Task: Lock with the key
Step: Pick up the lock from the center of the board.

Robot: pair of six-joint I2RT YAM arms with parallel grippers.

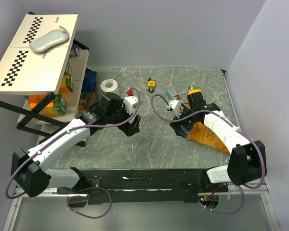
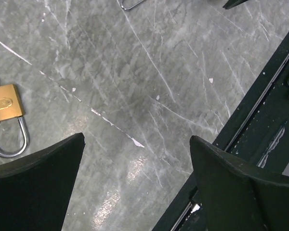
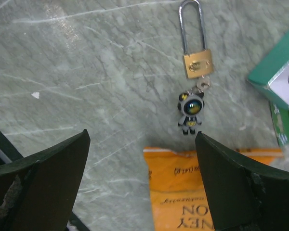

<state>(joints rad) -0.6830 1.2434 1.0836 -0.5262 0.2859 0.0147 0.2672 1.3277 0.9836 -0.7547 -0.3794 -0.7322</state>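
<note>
A brass padlock with a long steel shackle lies on the grey marbled table, ahead of my right gripper. A silver key sits at the lock's bottom end, with a small astronaut charm hanging from it. My right gripper is open and empty, hovering over the edge of an orange packet. In the left wrist view another brass padlock lies at the left edge, outside my left gripper, which is open with only bare table between its fingers. From above, both grippers hang well above mid-table.
The orange packet lies under the right arm, with green-and-white boxes behind it. A tape roll and a small yellow object sit at the back. A shelf rack stands at the left. A black rail runs along the near edge.
</note>
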